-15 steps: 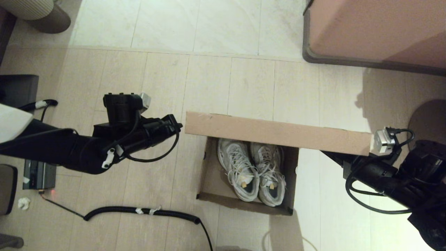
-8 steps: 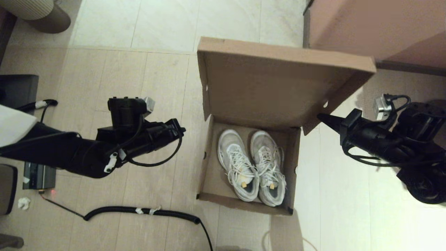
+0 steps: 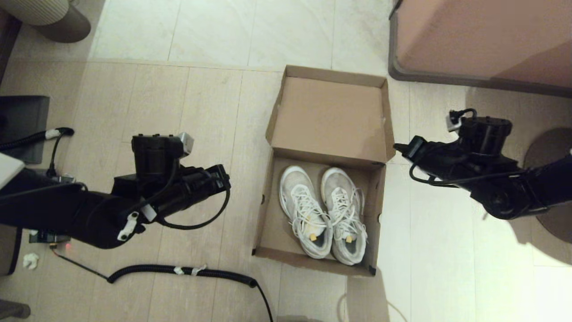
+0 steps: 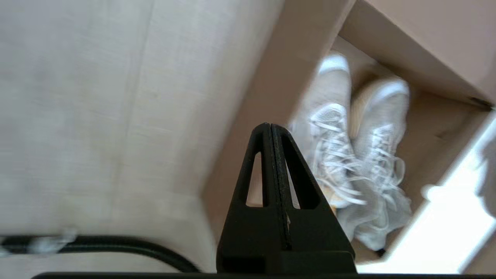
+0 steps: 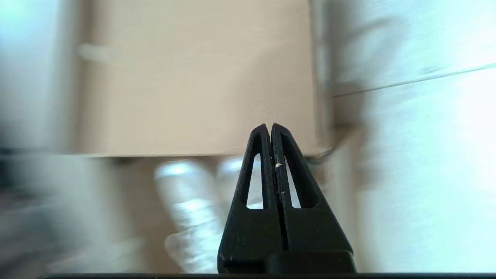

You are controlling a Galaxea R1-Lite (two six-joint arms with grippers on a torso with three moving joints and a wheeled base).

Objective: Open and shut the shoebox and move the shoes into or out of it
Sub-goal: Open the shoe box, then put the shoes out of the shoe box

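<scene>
lid flung flat behind the shoebox (image 3: 268, 223) exposes the sneakers (image 3: 322, 212); flanking left gripper (image 3: 223, 172) and right gripper (image 3: 399, 148) both pinched together, empty.

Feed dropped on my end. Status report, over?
Left gripper shut, beside shoebox. Right gripper shut, empty, by lid edge. Lid flat open, shoes inside. Nothing blocking.

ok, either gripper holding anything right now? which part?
Nothing held. Left gripper and right gripper are both shut empty, either side of the open shoebox; the shoes lie inside.
</scene>
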